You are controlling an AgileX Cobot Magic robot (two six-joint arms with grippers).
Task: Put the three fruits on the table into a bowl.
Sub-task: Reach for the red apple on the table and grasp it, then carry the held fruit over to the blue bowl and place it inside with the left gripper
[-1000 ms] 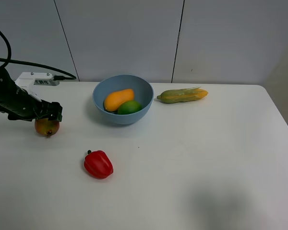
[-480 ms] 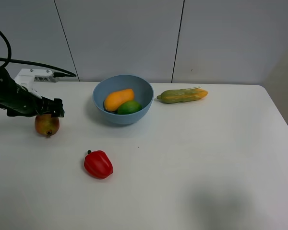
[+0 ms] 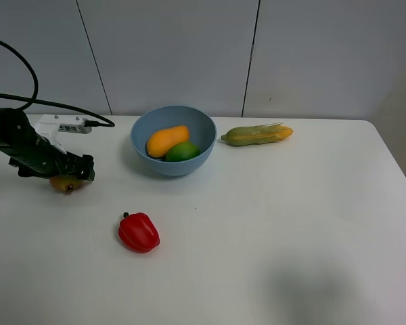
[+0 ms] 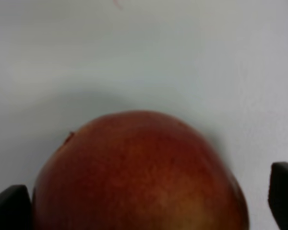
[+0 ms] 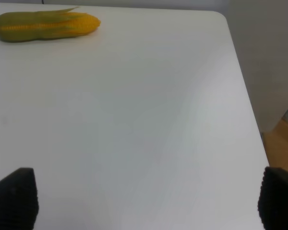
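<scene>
In the high view the black left gripper (image 3: 81, 168) covers most of the round red-and-greenish pomegranate (image 3: 66, 183); only its lower rim and crown peek out beneath the jaws. Whether the jaws touch the fruit cannot be told there. The left wrist view shows the pomegranate (image 4: 139, 175) between the jaws, blurred and cut off at the frame edge, with only the finger (image 4: 9, 208) corners showing. The right gripper (image 5: 144, 199) shows only two dark finger (image 5: 13, 196) corners, set wide apart. The round green lime (image 3: 183, 151) sits partly behind the light blue bowl's rim (image 3: 141, 162).
</scene>
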